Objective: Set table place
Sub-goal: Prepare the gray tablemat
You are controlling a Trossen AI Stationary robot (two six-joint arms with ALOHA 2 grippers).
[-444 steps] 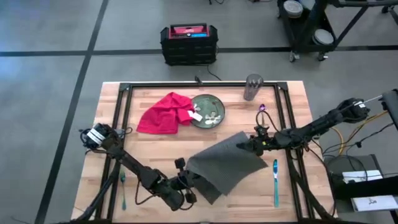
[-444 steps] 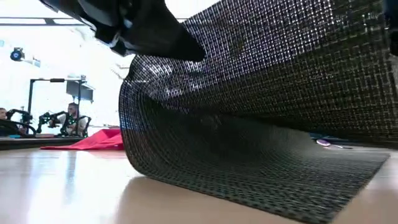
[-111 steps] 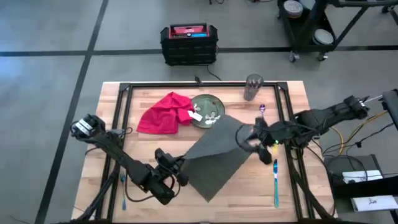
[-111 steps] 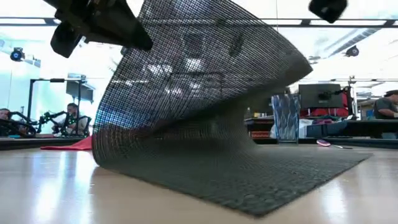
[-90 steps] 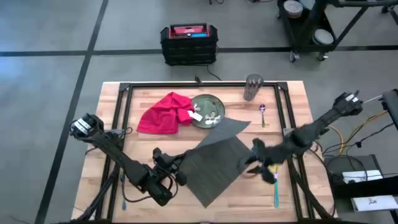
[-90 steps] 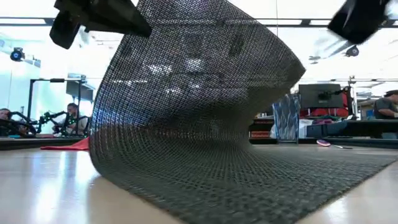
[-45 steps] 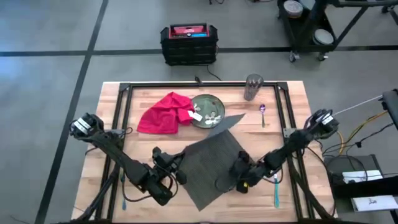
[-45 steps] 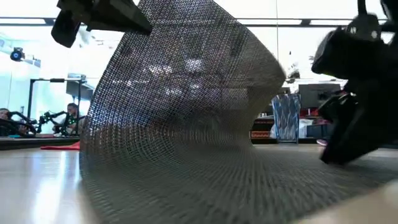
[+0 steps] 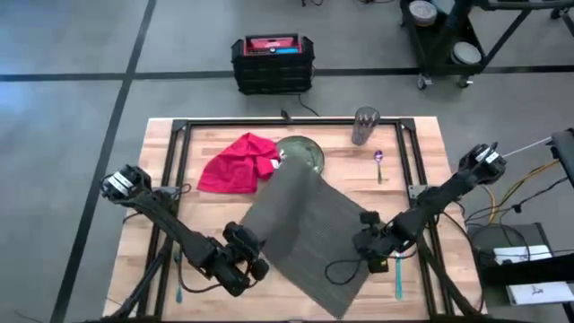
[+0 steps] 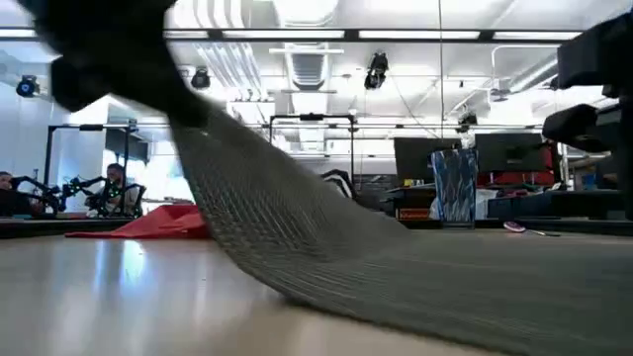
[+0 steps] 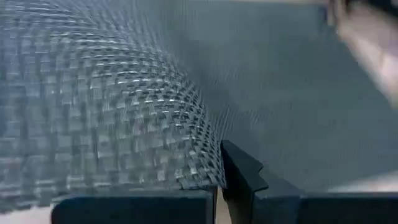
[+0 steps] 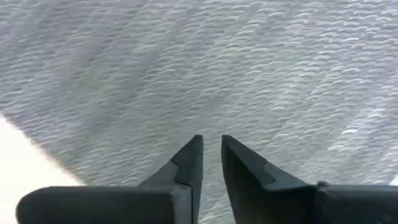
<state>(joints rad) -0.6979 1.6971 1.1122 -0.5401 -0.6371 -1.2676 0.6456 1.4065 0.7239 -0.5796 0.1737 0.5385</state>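
Lower centre of high view: mat (image 9: pixel 305 233) lay skewed on tabletop (image 9: pixel 421 161), left pincer (image 9: pixel 254 266) clamped on its edge, prob. to straighten; right pincer (image 9: pixel 366 244) nearly together over mat, empty.

right pincer (image 12: pixel 211 155) nearly closed, over grey placemat (image 12: pixel 249 68)

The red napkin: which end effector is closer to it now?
Left. The left end effector is at the placemat's near-left edge, below the red napkin; the right end effector is farther away, across the placemat.
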